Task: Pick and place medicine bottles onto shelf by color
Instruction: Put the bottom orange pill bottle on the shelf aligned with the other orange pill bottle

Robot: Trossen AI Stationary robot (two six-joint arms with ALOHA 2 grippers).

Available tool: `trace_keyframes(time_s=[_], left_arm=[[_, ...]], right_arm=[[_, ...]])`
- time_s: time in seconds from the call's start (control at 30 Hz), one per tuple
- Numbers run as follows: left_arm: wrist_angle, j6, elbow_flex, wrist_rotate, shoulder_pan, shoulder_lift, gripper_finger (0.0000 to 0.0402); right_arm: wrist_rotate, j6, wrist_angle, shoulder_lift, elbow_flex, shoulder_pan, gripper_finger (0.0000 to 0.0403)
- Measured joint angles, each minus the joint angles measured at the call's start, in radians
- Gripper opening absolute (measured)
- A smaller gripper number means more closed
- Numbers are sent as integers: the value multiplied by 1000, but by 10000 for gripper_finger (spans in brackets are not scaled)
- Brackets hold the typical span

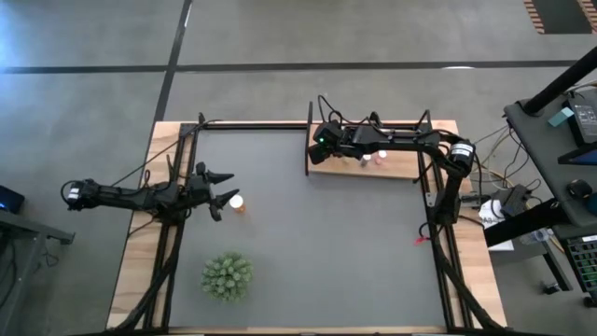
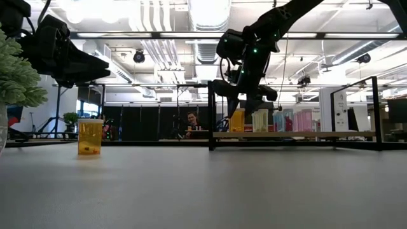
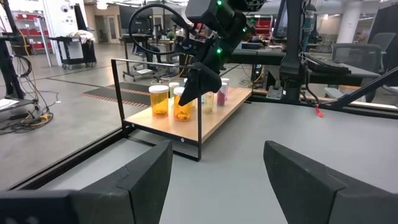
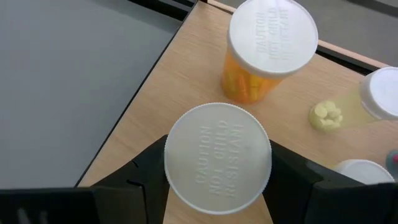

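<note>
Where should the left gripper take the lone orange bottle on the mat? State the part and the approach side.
Probably the round body of the orange bottle, just under its white cap. It stands upright and alone on the grey mat, so its sides are free. The left gripper is open well above it, to one side, so come in from that side with one finger on each side of the body.

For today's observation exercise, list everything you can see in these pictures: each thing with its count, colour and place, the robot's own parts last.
Mat: one, dark grey, covering the table.
Shelf: one, light wood with black frame, far right of mat.
Bottles on shelf: several, orange, yellowish and pink; exact count unclear.
Lone bottle: one, orange, on mat near left gripper.
Plant: one, green, near left.
Person: one, in the room behind.
Left gripper: open, well above lone bottle.
Right gripper: shut on a white-capped bottle above shelf.
</note>
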Motion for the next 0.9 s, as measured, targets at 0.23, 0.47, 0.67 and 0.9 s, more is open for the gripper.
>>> trace_keyframes(time_s=[0.23,0.47,0.67,0.9], left_arm=[[0,0,0,0,0,0,238],[0,0,0,0,0,0,238],[0,0,0,0,0,0,238],[0,0,0,0,0,0,238]], right_arm=[[0,0,0,0,-1,0,196],[4,-1,0,0,-1,0,197],[8,0,1,0,-1,0,198],[10,0,1,0,-1,0,199]])
